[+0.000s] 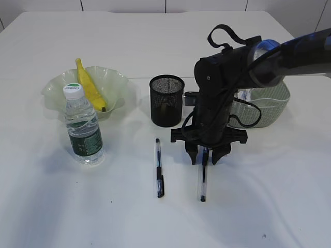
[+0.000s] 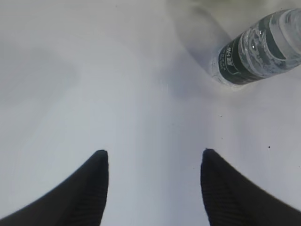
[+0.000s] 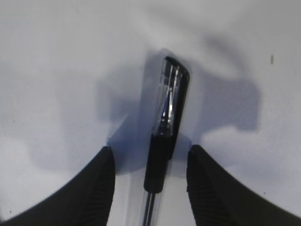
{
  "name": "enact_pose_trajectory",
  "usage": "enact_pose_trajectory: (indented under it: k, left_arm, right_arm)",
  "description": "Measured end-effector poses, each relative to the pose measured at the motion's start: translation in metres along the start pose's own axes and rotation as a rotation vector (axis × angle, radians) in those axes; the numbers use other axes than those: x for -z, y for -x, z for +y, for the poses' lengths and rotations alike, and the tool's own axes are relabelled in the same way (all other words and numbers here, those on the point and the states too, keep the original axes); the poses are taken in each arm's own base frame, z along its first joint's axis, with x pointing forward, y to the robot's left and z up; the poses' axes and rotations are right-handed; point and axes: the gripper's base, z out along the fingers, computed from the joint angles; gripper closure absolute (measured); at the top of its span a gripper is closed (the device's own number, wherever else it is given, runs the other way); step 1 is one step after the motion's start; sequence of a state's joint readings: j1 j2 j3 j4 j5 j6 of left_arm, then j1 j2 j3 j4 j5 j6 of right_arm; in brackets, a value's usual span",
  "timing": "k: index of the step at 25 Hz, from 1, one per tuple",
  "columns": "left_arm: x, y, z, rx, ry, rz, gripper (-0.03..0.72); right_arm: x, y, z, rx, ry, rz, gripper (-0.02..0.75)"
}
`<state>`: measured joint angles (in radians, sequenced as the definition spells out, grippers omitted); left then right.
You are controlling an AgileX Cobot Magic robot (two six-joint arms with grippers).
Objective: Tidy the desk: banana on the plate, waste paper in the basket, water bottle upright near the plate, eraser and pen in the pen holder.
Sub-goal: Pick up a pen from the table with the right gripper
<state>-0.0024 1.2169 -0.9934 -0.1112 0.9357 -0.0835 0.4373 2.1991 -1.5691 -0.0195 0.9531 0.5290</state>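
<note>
My right gripper [image 1: 204, 158] is open and reaches down over a clear pen with a black cap [image 1: 202, 183] lying on the white table. In the right wrist view the pen [image 3: 169, 103] lies between the open fingers [image 3: 149, 149], not touching them. A second pen [image 1: 159, 168] lies to its left. The black mesh pen holder [image 1: 166, 100] stands just behind. The water bottle [image 1: 83, 127] stands upright in front of the green plate [image 1: 118, 82], which holds the banana [image 1: 91, 89]. My left gripper [image 2: 154, 153] is open and empty over bare table, with the bottle [image 2: 256, 49] at its upper right. No eraser shows.
A pale green woven basket [image 1: 269, 106] stands at the right behind my right arm, with something white showing inside. The left arm is out of the exterior view. Bare table lies in front of the pens.
</note>
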Motion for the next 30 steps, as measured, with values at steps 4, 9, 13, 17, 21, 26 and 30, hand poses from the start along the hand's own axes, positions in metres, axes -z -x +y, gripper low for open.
enact_pose_trajectory:
  k: [4, 9, 13, 17, 21, 26, 30]
  left_arm:
    - [0.0, 0.0002, 0.0, 0.0, 0.0, -0.002, 0.258]
    - [0.0, 0.0002, 0.0, 0.0, 0.0, -0.002, 0.258]
    - [0.0, 0.0002, 0.0, 0.0, 0.0, -0.002, 0.258]
    - [0.0, 0.0002, 0.0, 0.0, 0.0, -0.002, 0.258]
    - [0.0, 0.0002, 0.0, 0.0, 0.0, -0.002, 0.258]
    - [0.0, 0.0002, 0.0, 0.0, 0.0, -0.002, 0.258]
    - [0.0, 0.0004, 0.0, 0.0, 0.0, -0.004, 0.258]
  right_arm:
    - [-0.0009, 0.0002, 0.0002, 0.003, 0.001, -0.001, 0.363]
    - [-0.0017, 0.0004, 0.0003, 0.004, 0.001, -0.002, 0.369]
    - [-0.0017, 0.0006, 0.0004, 0.004, 0.002, -0.004, 0.458]
    - [-0.0017, 0.0009, -0.0005, 0.012, -0.007, -0.007, 0.591]
    - [-0.0015, 0.0017, -0.0042, 0.035, -0.048, -0.016, 0.663]
    - [-0.0014, 0.0019, -0.0067, 0.059, -0.076, -0.017, 0.678]
    - [-0.0013, 0.0007, -0.0077, 0.12, -0.087, -0.001, 0.679]
